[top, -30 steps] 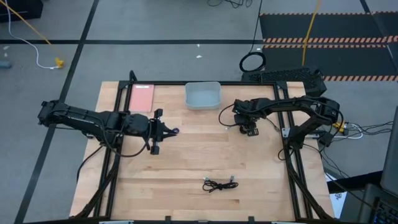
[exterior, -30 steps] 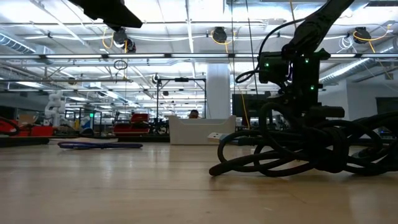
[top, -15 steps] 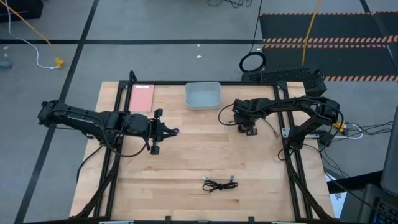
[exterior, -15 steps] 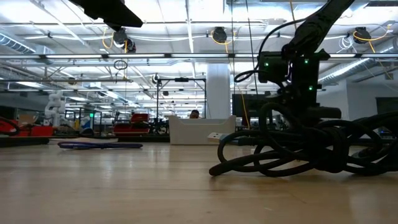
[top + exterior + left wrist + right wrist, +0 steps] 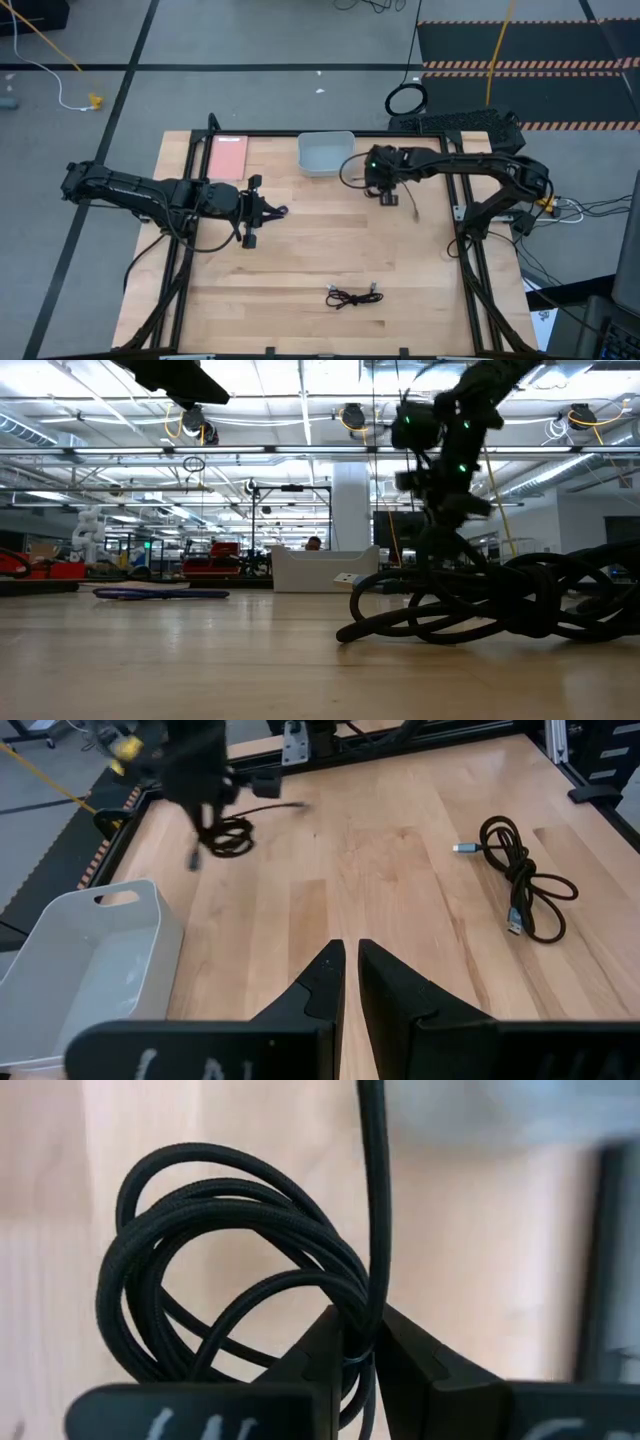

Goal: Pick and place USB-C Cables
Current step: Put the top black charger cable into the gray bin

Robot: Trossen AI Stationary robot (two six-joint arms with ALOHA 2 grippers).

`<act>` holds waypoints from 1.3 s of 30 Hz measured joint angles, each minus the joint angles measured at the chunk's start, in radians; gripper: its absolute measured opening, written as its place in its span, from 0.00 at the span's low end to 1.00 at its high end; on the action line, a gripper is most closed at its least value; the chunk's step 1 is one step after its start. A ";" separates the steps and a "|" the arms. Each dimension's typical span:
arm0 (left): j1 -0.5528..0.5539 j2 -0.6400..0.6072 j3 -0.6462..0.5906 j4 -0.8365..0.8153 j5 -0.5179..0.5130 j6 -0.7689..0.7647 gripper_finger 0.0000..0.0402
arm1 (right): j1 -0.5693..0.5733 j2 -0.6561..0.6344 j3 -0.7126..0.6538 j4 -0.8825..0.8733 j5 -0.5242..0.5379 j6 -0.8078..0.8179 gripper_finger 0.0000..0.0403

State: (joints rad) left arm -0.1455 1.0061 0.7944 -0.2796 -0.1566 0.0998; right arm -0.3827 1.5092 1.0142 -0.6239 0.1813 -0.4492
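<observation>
My right gripper hovers near the white tray and is shut on a black USB-C cable, a small loose coil. A second black cable lies flat on the wood toward the table's near edge, and it fills the low view's foreground. Bare wood lies just past my left gripper's tips. My left gripper waits over the table's left half, shut and holding nothing. My right gripper pinches a few strands of the black coil between its two fingers, coming from above. The coil hangs below the fingers, off the table, in slack loops. One loose end trails away toward the table's right side.
A pink flat pad lies at the far left corner, beside the tray. Off the table, on the floor, are a black ring-shaped coil and a yellow cord. Bare wood stretches between the tray and the near cable.
My right gripper has risen and moved toward the far edge and the tray, having shut on the black cable. The coil has come up off the table with it, its loose end trailing behind. The left arm has kept still.
</observation>
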 joint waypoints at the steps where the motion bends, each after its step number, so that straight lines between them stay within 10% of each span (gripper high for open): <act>1: 0.000 0.000 0.000 0.000 0.000 0.000 0.09 | 0.007 -0.006 0.025 0.000 0.017 0.000 0.08; 14: 0.001 0.000 0.000 -0.003 -0.005 0.008 0.09 | 0.052 -0.030 0.277 0.205 0.086 -0.015 0.09; 39: 0.001 0.000 0.000 0.022 -0.006 0.064 0.09 | -0.022 0.147 0.200 1.154 0.026 0.024 0.09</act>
State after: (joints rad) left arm -0.1444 1.0061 0.7944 -0.2580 -0.1627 0.1635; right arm -0.4048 1.6566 1.2144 0.5303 0.2077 -0.4248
